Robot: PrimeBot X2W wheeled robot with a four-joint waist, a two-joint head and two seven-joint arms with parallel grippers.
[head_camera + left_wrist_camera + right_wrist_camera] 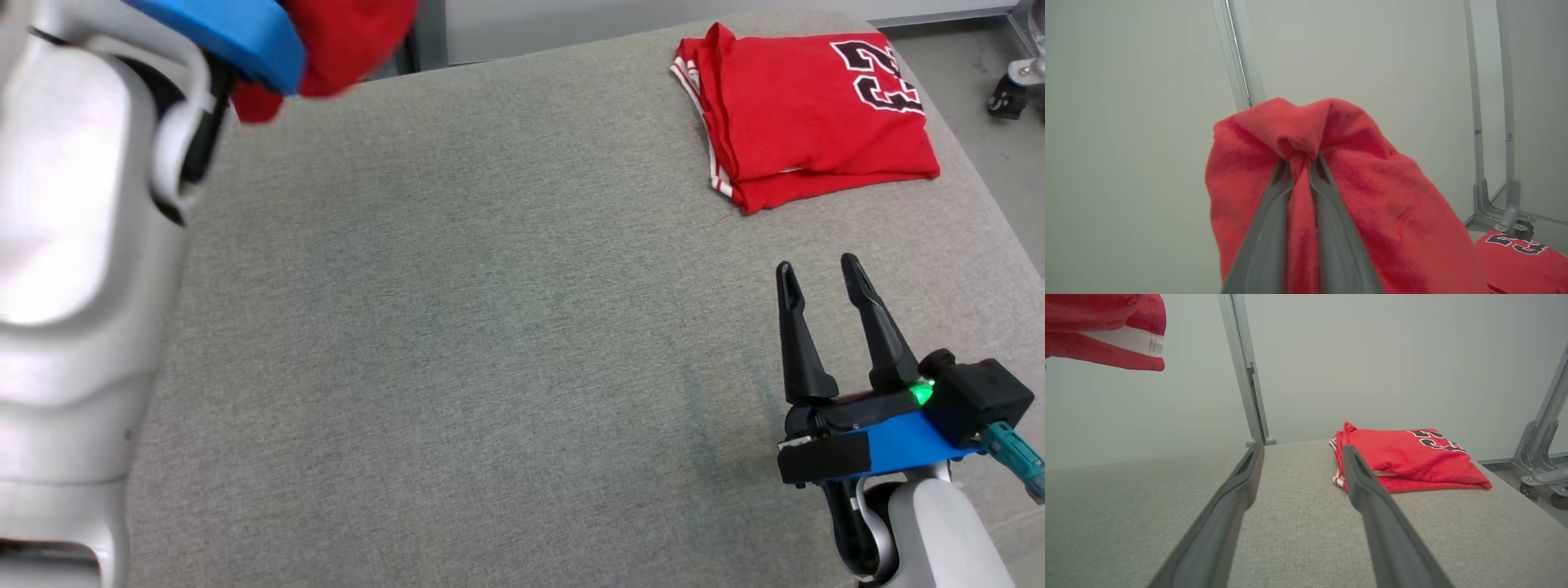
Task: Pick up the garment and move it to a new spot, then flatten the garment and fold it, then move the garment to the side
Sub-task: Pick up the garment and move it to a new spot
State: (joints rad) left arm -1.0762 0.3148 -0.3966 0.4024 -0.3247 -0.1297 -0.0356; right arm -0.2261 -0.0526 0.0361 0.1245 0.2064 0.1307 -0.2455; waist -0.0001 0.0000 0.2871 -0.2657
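Observation:
My left gripper [1301, 158] is shut on a bunch of the garment [1331, 196], soft bright red fabric that hangs from its fingers in the air. In the head view this garment [351, 41] shows at the top left, above the far left corner of the grey padded table [490, 327], behind my blue wrist part. Its white-striped hem [1122, 341] hangs at the top left of the right wrist view. My right gripper [816, 265] stands open over the table's near right part, nothing between its fingers [1241, 486].
A second red jersey [816, 114] with black-and-white lettering lies folded at the table's far right corner, ahead of my right gripper. My pale left forearm [73, 245] covers the left edge. A metal frame with castors [1012, 90] stands beyond the right edge.

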